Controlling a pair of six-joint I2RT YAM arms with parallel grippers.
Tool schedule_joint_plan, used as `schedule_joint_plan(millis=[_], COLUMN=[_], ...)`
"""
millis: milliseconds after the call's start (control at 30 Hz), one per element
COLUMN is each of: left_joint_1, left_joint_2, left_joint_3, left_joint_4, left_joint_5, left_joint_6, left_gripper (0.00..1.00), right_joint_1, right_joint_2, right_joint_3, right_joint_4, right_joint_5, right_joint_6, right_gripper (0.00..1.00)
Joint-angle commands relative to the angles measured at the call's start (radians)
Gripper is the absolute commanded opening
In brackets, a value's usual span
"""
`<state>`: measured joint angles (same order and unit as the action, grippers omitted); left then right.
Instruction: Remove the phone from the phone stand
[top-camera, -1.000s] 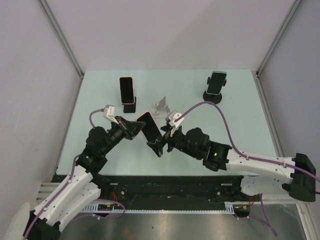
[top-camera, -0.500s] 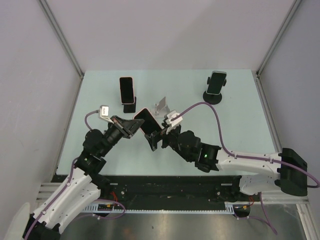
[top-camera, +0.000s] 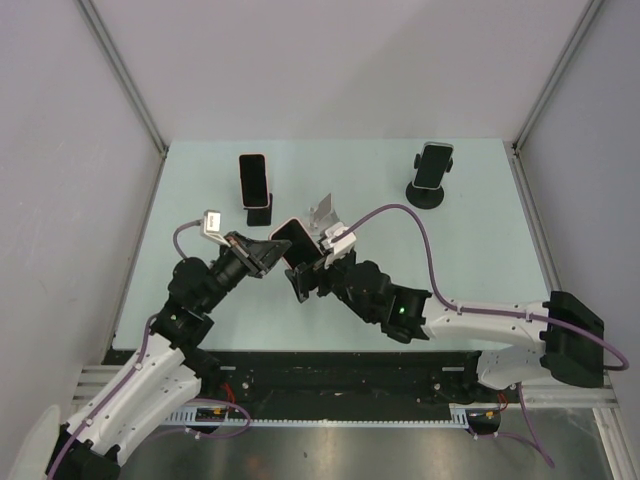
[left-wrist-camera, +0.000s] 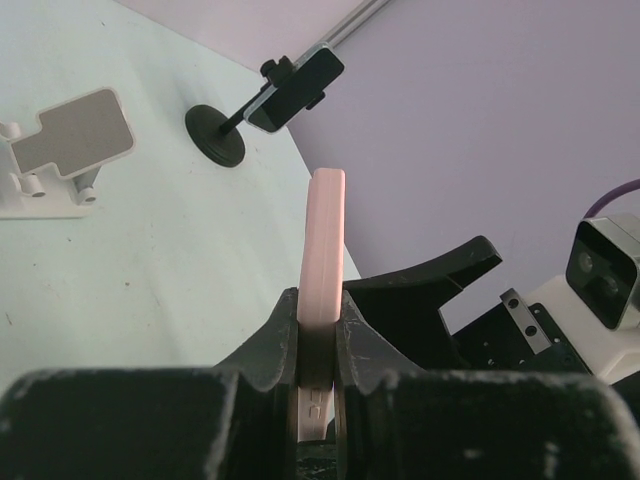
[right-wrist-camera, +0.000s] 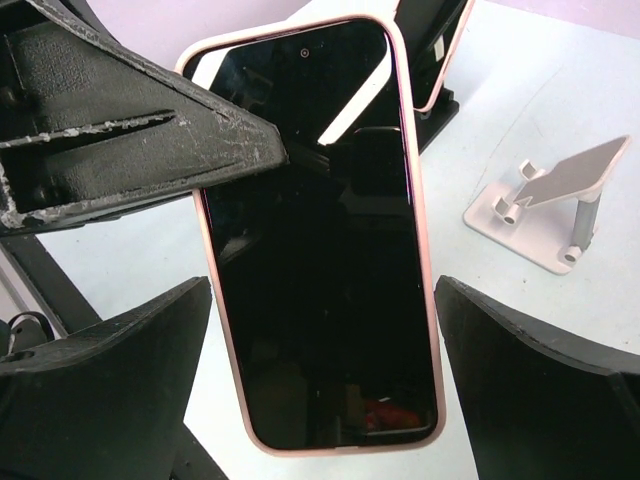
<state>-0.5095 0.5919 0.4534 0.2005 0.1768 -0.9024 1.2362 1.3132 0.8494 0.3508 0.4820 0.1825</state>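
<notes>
Two grippers meet above the near middle of the table (top-camera: 470, 250). Over the last second the right arm has stretched forward and to its left. That has brought the right gripper (top-camera: 305, 281) up around the pink-cased phone (top-camera: 290, 238). Meanwhile the left gripper (top-camera: 276, 252) has held that phone roughly in place. I judge from this that the removal itself is done, since the phone hangs in the air, resting on no support. The step in hand looks like a pass from one arm to the other, or a second steadying grasp.

The left gripper's jaws are clamped on the phone. In the left wrist view its fingers (left-wrist-camera: 275, 340) press against the front and back faces, with the case seen edge-on between them. The right gripper's jaws stand as wide apart as they go. In the right wrist view its fingers (right-wrist-camera: 120, 360) flank the phone's long edges with a visible gap on each side, so it holds and touches nothing yet. To take the phone, it would need to close squarely on those edges before the left lets go.

Just beyond the phone sits the empty phone stand (top-camera: 322, 212), its plate tilted and bare. Farther back on the left, a second phone (top-camera: 254, 177) leans in a black stand (top-camera: 260, 213). At the far right, a third phone (top-camera: 434, 164) is clipped in a round-based holder (top-camera: 424, 193).
</notes>
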Motion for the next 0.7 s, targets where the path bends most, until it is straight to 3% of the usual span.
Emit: schedule_joint_plan(millis=[0, 67, 167, 467, 500, 533, 567, 633, 667], left_joint_1=[-0.009, -0.011, -0.011, -0.012, -0.012, -0.011, -0.012, -0.012, -0.011], left_joint_2=[-0.010, -0.010, -0.012, -0.004, -0.001, -0.001, -0.001, -0.010, -0.021], left_joint_3=[0.025, 0.025, 0.027, 0.030, 0.034, 0.037, 0.044, 0.050, 0.060], left_joint_4=[0.106, 0.106, 0.106, 0.105, 0.103, 0.102, 0.094, 0.076, 0.047], left_joint_5=[0.027, 0.032, 0.033, 0.038, 0.046, 0.061, 0.069, 0.059, 0.052], left_joint_6=[-0.046, -0.046, -0.035, 0.039, 0.058, 0.071, 0.083, 0.118, 0.132], left_gripper=[0.00, 0.00, 0.00, 0.01, 0.06, 0.14, 0.33, 0.53, 0.67], right_joint_1=[0.009, 0.009, 0.012, 0.031, 0.031, 0.031, 0.032, 0.029, 0.025], right_joint_2=[0.018, 0.027, 0.037, 0.046, 0.041, 0.040, 0.034, 0.018, 0.009], right_joint_3=[0.063, 0.071, 0.083, 0.140, 0.142, 0.142, 0.143, 0.148, 0.148], right_joint_4=[0.047, 0.042, 0.028, -0.107, -0.117, -0.130, -0.142, -0.186, -0.220], right_joint_5=[0.030, 0.033, 0.033, 0.063, 0.061, 0.063, 0.064, 0.064, 0.063], right_joint_6=[-0.014, -0.021, -0.031, -0.058, -0.058, -0.057, -0.058, -0.051, -0.048], right_gripper=[1.00, 0.98, 0.85, 0.32, 0.21, 0.17, 0.13, 0.05, 0.01])
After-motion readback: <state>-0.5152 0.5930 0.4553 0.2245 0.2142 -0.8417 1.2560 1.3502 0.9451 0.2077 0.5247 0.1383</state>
